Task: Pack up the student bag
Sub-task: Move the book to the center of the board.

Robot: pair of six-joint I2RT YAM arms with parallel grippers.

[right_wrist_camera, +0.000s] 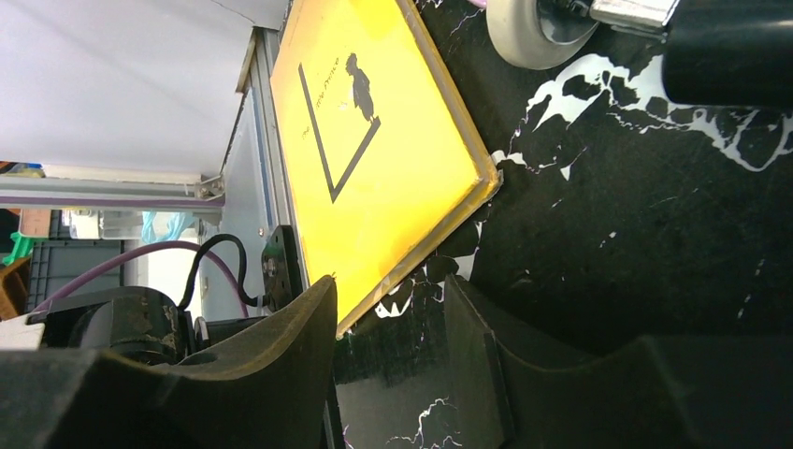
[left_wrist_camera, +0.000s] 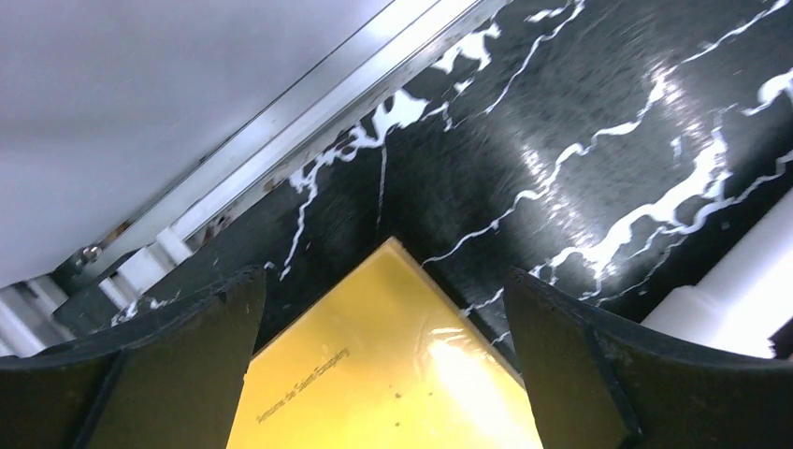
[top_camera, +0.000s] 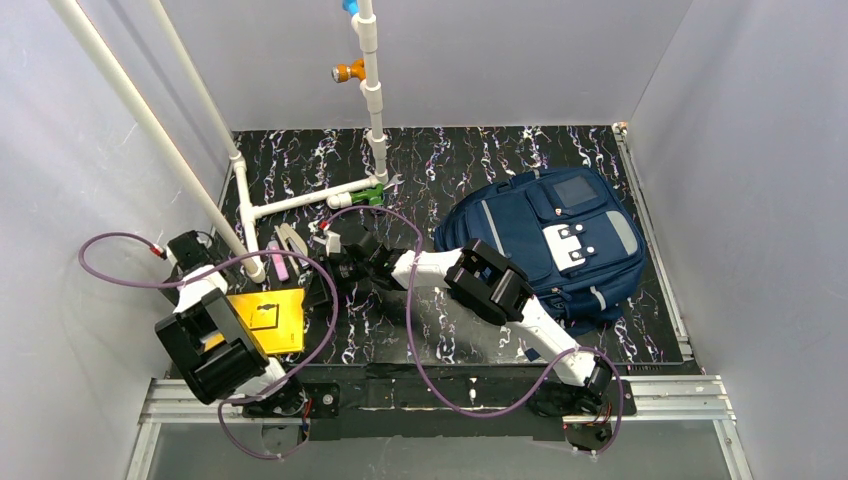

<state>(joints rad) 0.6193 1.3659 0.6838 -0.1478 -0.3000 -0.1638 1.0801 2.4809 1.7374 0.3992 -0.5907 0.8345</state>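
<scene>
The student bag, navy blue with grey patches and a clear pocket window, lies flat at the right of the table. A yellow book lies at the near left. My left gripper hangs wide open over one corner of the yellow book, holding nothing. My right arm reaches left across the table, passing right by the bag. Its gripper stands open beside the book's right edge. In the right wrist view the yellow book ends just at the left finger of my right gripper, and only bare table lies between the jaws.
White pipes run from a foot near the book up the left wall and back. A pink item and a grey tool lie behind the book. A grey roller is beyond the right gripper. A metal rail borders the table.
</scene>
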